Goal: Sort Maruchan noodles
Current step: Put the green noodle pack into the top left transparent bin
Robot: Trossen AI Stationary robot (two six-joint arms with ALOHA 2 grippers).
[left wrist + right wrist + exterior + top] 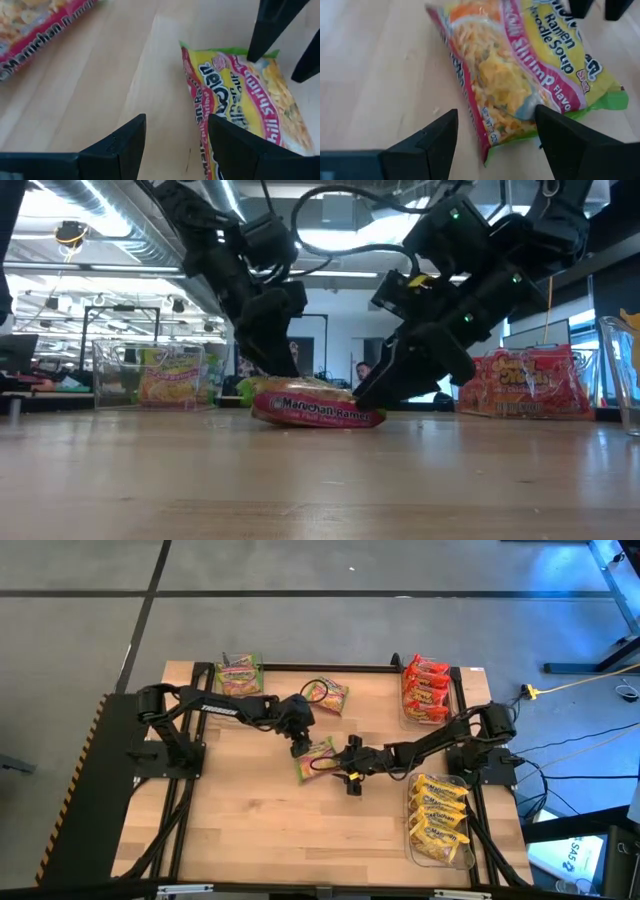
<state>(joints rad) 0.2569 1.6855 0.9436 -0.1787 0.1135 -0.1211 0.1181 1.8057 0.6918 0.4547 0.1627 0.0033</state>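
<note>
- Lying flat mid-table, a green-pink packet (315, 759) is sitting between the two grippers, apparently the piece being worked on now, with neither one gripping it.
- Reaching in from the right, the right gripper (349, 756) is hovering at one short end of that packet, its fingers (431, 141) spread apart and empty, one of them overlapping the packet's edge in the wrist view, likely lining up to pinch it.
- Coming from the opposite side, the left gripper (299, 745) is poised at the packet's other end, fingers (120, 146) likewise parted and holding nothing, perhaps to steady or take the packet.
- Sitting a little farther back, a second green-pink packet (325, 694) is waiting loose on the wood, not yet sorted.
- Resting in the far left corner, more green-pink packets (239, 674) are showing where this colour probably belongs.
- Filling bins along the right edge, yellow packets (440, 815) and red-orange packets (425, 690) are looking already grouped.
</note>
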